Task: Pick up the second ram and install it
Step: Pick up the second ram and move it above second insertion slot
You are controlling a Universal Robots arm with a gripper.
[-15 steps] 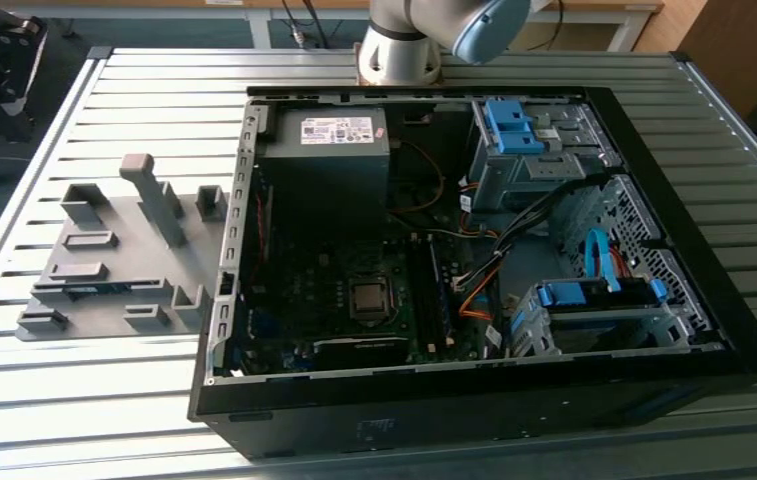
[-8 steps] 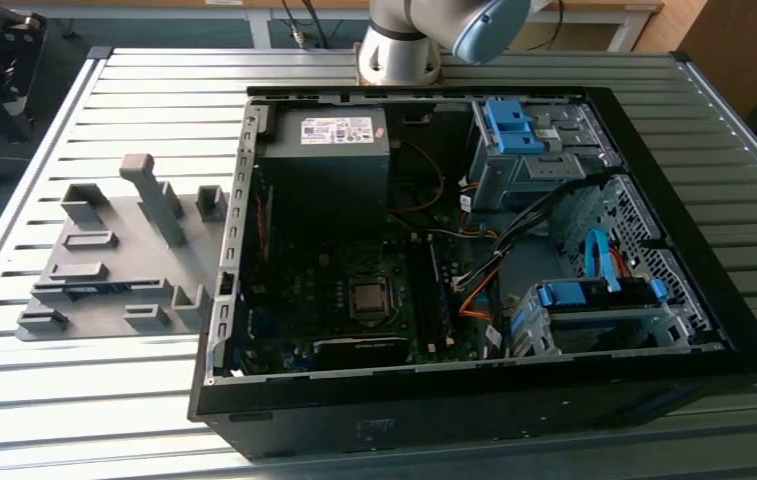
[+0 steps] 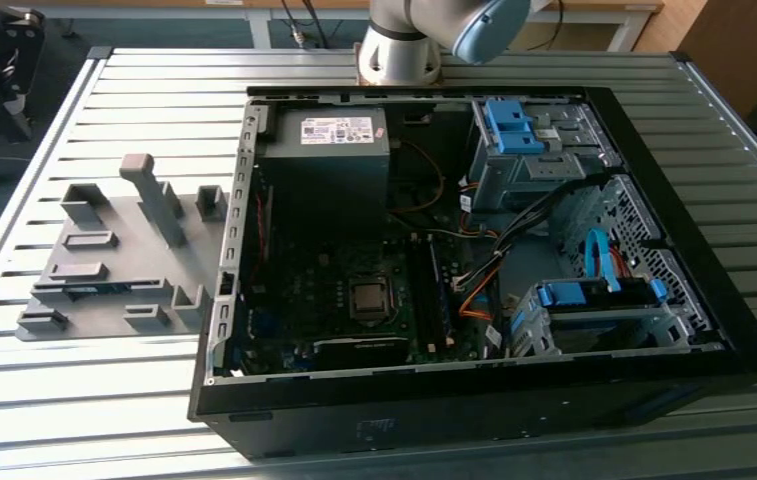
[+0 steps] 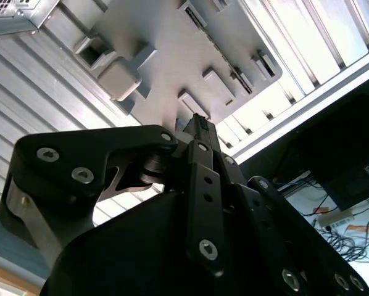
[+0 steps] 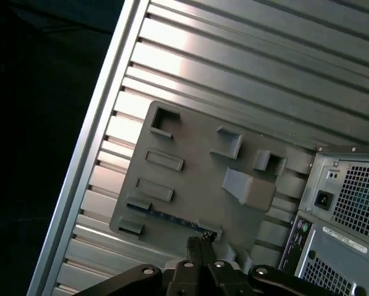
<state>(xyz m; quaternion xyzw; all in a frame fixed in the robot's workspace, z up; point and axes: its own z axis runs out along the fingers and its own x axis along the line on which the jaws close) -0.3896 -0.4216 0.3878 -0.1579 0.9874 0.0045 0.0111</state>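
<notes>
Closed gripper [image 5: 197, 242] hovers over the second ram [image 5: 166, 216] in its grey holder [image 5: 197, 179]

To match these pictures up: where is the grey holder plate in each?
Exterior view: grey holder plate on the slatted table, at the exterior view's left of the computer case.
First wrist view: plate beside the case's rear panel.
Second wrist view: plate next to the case's corner.
Shared landmark: the computer case.

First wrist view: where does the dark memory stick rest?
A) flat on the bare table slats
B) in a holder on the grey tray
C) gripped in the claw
B: the memory stick sits held along one edge of the grey tray.
</notes>
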